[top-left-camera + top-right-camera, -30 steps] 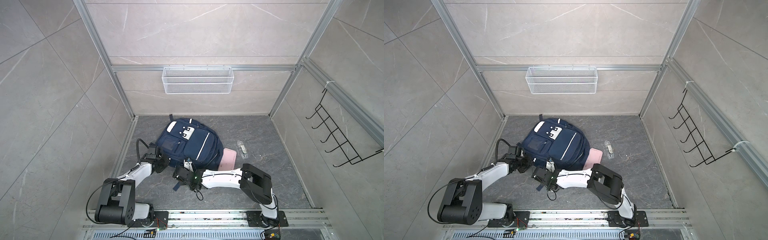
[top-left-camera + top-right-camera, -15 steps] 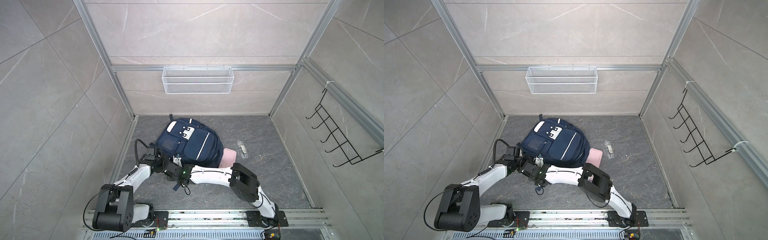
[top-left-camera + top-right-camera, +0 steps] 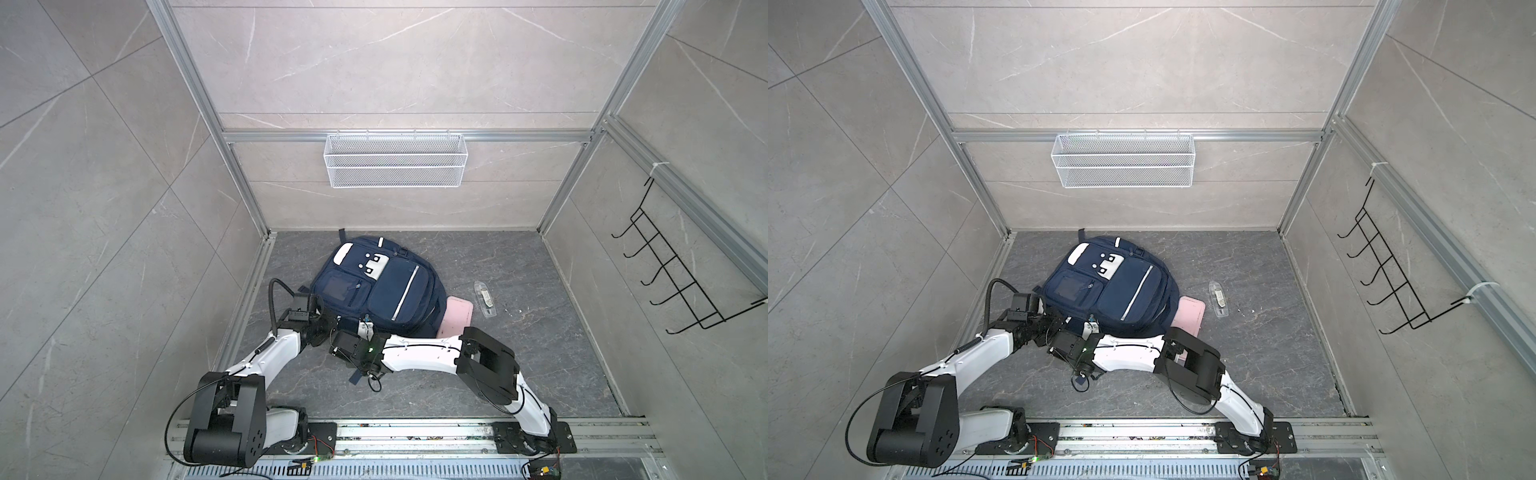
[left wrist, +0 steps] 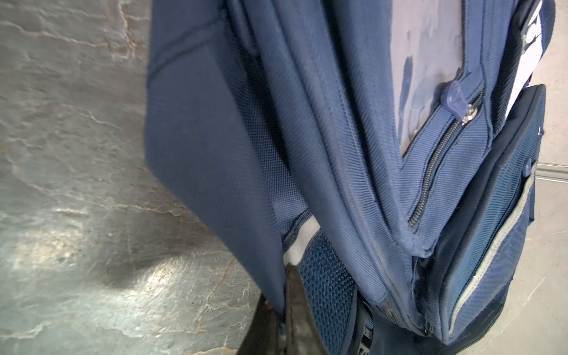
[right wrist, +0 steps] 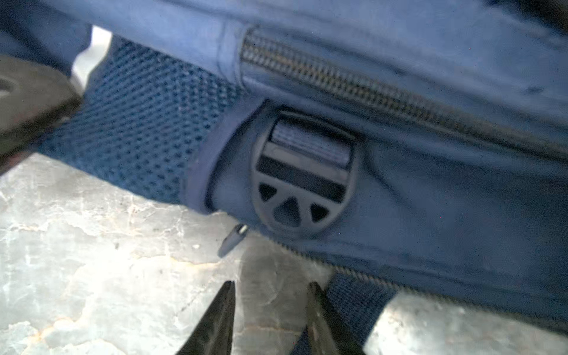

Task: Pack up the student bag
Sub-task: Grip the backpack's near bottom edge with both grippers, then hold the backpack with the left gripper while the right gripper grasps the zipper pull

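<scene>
The bag (image 3: 390, 286) lies flat on the worktop (image 3: 519, 353), front pockets up, toward the back left, and both arms meet at its near edge. The left hand (image 4: 287, 295) is clenched, apparently on an edge of the bag's fabric beside the mesh pocket. The right hand (image 5: 270, 289) is released and empty, jaws apart just above the worktop, a little short of the zip pull (image 5: 232, 239) that hangs below the buckle (image 5: 304, 175).

The step seems to be opening a zip. To do it well, the right hand should come in low, centre the small tab between its fingers, and clench fully before drawing along the line of teeth, not away from it. The left hand's pinch should supply the counter-pull so the cloth does not bunch. A strap lies just beside one right finger and could be caught instead.

Room is tight on the left, where the frame rail (image 3: 249, 291) runs near the bag. A pink case (image 3: 459, 311) sits partly under the bag's right edge. The near worktop is open for drawing back.
</scene>
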Available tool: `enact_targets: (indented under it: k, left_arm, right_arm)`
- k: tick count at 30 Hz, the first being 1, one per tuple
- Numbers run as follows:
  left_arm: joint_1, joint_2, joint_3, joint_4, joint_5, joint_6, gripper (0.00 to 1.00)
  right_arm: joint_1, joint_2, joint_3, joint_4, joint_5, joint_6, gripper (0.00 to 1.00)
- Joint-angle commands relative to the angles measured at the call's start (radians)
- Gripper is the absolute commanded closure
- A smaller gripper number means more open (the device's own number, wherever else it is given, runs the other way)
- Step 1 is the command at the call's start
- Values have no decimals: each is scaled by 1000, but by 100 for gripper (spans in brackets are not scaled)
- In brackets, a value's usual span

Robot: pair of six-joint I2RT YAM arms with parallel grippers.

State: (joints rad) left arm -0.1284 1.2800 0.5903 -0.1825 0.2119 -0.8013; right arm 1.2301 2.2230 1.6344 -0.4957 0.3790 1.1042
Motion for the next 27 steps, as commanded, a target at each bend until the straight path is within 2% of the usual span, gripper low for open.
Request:
enact_targets:
  k: [1,7,19,22,27]
  left_arm:
    - [5,-7,-6,-19,12,17,100]
    - [5,4,-13,-19,15,22,100]
    - [6,-5,-17,-21,15,20,100]
    - [5,-7,-12,-27,11,22,100]
    - [4,3,-3,-28,2,24,100]
  right_arm:
    - [-4,15,21,-13,-6,3,58]
    - [-15,79,116,-48,-22,-4,56]
    - [-64,136,150,-67,-52,26,56]
    - [-63,141,146,-59,-56,25,61]
    - [-57,137,128,-55,-60,5,82]
